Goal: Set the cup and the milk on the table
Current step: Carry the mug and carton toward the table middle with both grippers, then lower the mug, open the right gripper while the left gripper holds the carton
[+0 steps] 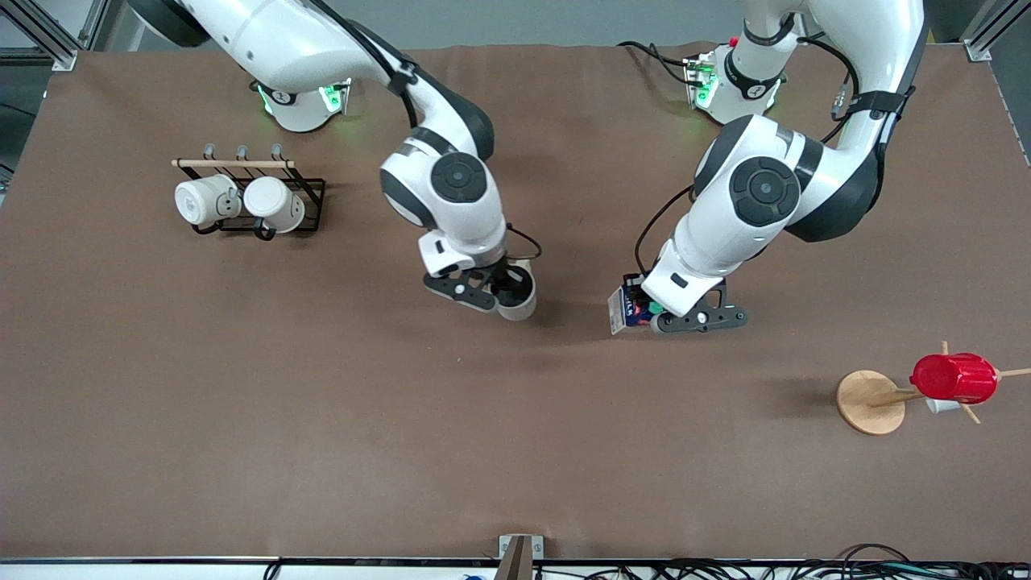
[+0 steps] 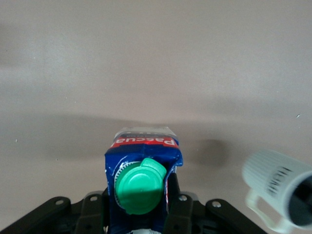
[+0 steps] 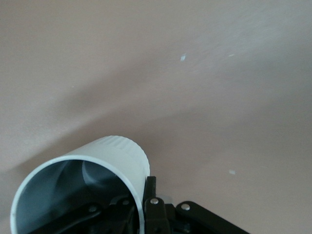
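Note:
My right gripper [image 1: 506, 292] is shut on the rim of the cream-white cup [image 1: 518, 300], one finger inside and one outside, over the middle of the brown table [image 1: 322, 403]. The cup's grey interior shows in the lower left of the right wrist view [image 3: 83, 190]. My left gripper [image 1: 644, 310] is shut on the blue and white milk carton [image 1: 627, 310] with its green cap, over the table toward the left arm's end. In the left wrist view the carton [image 2: 142, 170] sits between the fingers [image 2: 179, 204], and the cup [image 2: 278, 192] shows beside it.
A black wire rack [image 1: 258, 197] holding two white mugs stands toward the right arm's end, near the bases. A wooden stand [image 1: 870, 401] carrying a red cup [image 1: 954, 379] sits toward the left arm's end, nearer the front camera.

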